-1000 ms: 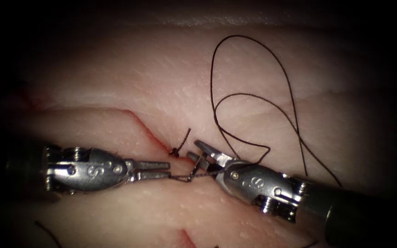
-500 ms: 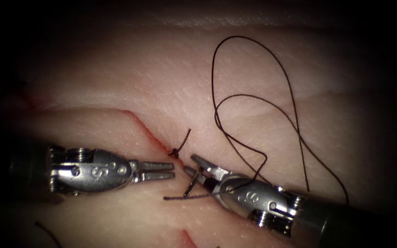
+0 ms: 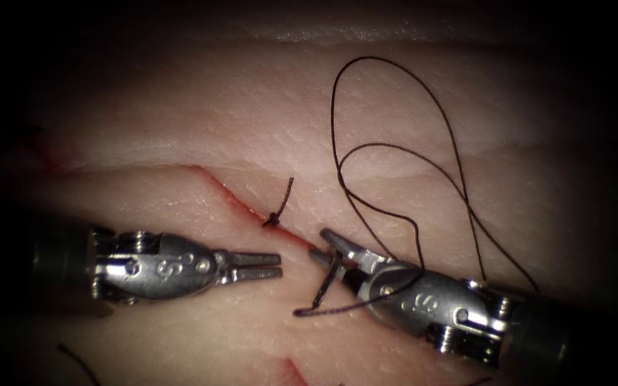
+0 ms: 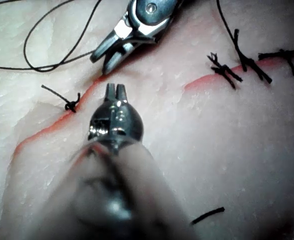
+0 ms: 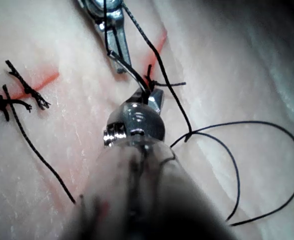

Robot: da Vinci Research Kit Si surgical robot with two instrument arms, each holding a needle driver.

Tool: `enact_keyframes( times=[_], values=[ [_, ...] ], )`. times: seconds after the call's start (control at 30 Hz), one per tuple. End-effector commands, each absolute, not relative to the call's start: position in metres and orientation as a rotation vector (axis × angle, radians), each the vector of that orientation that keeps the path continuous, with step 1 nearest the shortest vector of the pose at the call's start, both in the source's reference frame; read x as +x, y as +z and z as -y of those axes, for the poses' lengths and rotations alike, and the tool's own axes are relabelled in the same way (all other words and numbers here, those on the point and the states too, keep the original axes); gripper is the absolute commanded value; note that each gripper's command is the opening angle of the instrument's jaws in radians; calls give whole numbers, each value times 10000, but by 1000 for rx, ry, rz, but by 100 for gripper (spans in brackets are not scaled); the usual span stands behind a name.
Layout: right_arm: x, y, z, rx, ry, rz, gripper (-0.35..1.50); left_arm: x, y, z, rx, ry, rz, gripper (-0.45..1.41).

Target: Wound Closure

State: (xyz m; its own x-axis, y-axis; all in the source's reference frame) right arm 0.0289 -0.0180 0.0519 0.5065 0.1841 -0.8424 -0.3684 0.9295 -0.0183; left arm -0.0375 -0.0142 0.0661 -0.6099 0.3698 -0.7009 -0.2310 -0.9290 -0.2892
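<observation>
Knot (image 3: 272,219) between pincers, thread (image 3: 395,154) beside.

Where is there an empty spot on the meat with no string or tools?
Bare tissue lies above the cut, left of the thread loops. It is crowded by the knot, where the left tool holds nothing and the right tool holds the needle.

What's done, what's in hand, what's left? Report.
Done: one knotted stitch on the cut, more stitches further along.
In hand: right tool grips the needle near one end, clear of the tissue, thread trailing; left tool holds nothing.
Left: cut unstitched beside that knot.
</observation>
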Motion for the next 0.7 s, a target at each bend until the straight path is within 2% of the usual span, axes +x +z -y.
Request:
enact_keyframes(
  times=[0.03,0.33,0.7],
  values=[
    [295,509,163,-231,322,-994,-35,-386,669,142,-1173,2536,249,-1],
    [284,500,147,-266,321,-1004,-35,-396,693,144,-1180,2551,256,-1],
    [281,491,128,-297,307,-1008,-35,-375,738,181,-1140,2565,315,-1]
  ],
)
